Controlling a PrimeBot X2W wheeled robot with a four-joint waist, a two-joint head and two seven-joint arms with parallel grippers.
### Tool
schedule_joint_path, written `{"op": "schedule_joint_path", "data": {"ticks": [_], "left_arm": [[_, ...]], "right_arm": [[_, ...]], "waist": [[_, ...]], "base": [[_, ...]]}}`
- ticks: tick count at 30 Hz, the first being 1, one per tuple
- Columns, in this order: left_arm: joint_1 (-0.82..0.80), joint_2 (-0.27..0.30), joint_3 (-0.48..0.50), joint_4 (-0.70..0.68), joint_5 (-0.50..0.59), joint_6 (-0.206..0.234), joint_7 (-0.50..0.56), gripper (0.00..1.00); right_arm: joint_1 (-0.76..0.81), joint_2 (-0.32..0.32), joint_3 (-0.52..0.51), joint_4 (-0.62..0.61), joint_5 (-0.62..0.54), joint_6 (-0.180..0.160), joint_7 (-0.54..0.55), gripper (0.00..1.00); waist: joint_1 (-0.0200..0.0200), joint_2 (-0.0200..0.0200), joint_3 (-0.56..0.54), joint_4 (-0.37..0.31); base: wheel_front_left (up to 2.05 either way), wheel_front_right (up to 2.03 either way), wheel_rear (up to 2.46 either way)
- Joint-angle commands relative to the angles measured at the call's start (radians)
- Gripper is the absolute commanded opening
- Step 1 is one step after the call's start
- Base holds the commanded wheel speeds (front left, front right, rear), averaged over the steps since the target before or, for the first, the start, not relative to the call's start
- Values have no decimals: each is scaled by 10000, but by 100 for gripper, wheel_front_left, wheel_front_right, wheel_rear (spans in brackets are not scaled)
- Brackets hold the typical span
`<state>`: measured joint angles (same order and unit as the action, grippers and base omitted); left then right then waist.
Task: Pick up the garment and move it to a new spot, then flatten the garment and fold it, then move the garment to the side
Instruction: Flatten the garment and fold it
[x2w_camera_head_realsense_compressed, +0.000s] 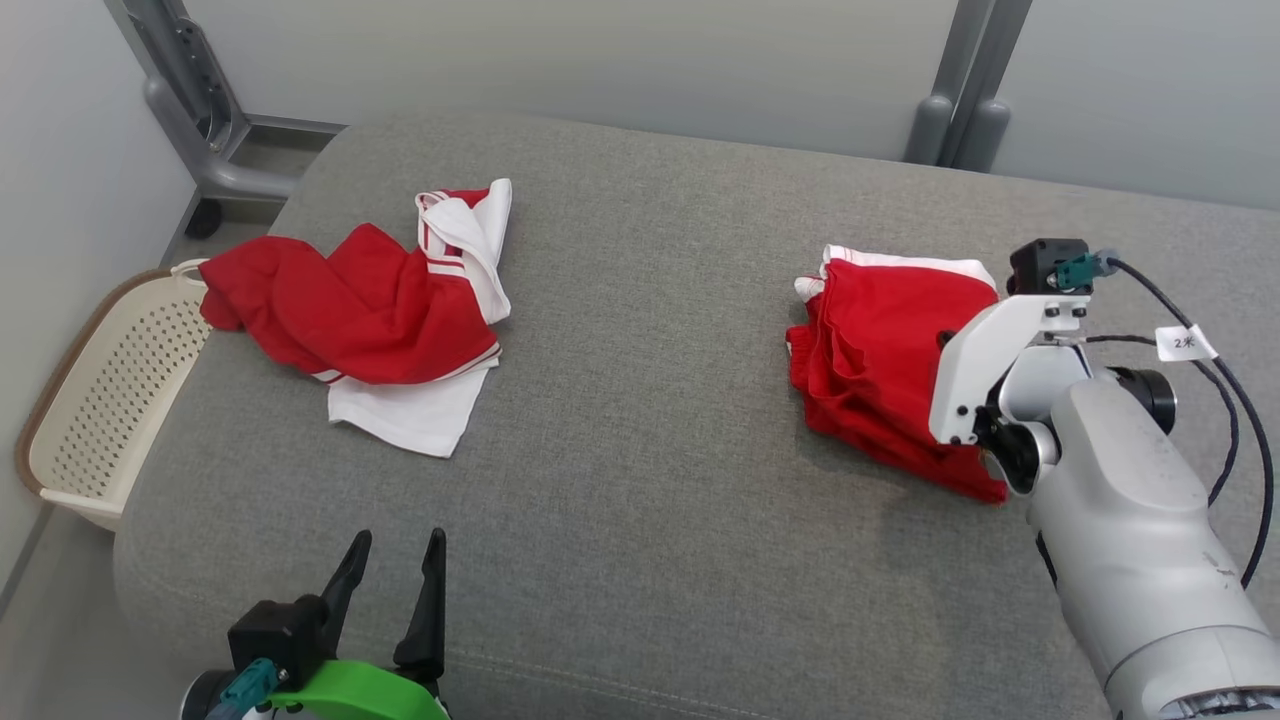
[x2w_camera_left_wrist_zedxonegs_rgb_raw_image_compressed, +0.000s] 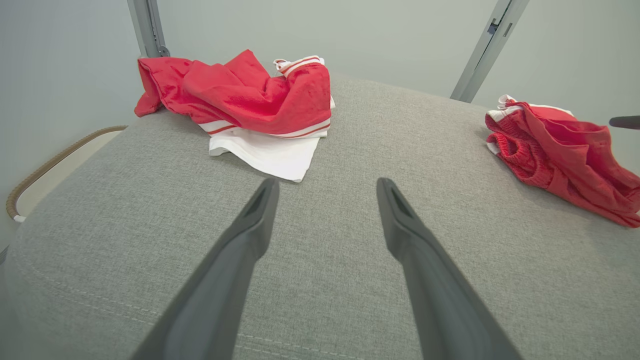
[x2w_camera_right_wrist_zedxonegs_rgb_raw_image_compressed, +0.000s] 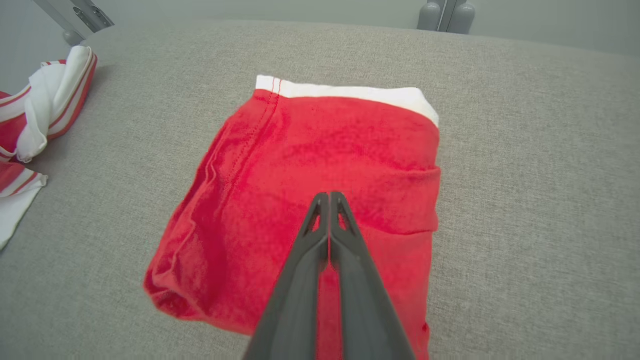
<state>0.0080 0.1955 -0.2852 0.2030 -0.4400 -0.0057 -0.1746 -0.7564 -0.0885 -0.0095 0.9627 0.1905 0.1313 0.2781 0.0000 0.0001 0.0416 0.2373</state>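
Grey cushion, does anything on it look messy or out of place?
The red and white garment on the left lies crumpled, one red end reaching the edge of the grey fabric cushion by the beige perforated basket. The folded red garment with white trim on the right looks tidy.

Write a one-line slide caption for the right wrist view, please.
Right gripper, jaws shut, over a folded red garment lying on the grey cushion.
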Motion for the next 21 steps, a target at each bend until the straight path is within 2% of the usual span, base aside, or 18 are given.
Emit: {"op": "schedule_joint_path", "data": {"ticks": [1,10,21], "left_arm": [[26,31,7,9,-50,32,-64,100],[-208,-84,-122,170,-97,-38,-223,100],[-215,-193,-299,487,-197,-113,-325,100]], "right_arm": [[195,47,-9,-79,73,-11,-103,0],[618,329,535,-112,369,-11,-347,0],[634,364,1398,652,849,-11,-474,0]], "waist": [[0,-1,30,41],[0,-1,290,520],[0,-1,459,1256]], "base": [[0,0,0],[0,0,0],[0,0,0]]}}
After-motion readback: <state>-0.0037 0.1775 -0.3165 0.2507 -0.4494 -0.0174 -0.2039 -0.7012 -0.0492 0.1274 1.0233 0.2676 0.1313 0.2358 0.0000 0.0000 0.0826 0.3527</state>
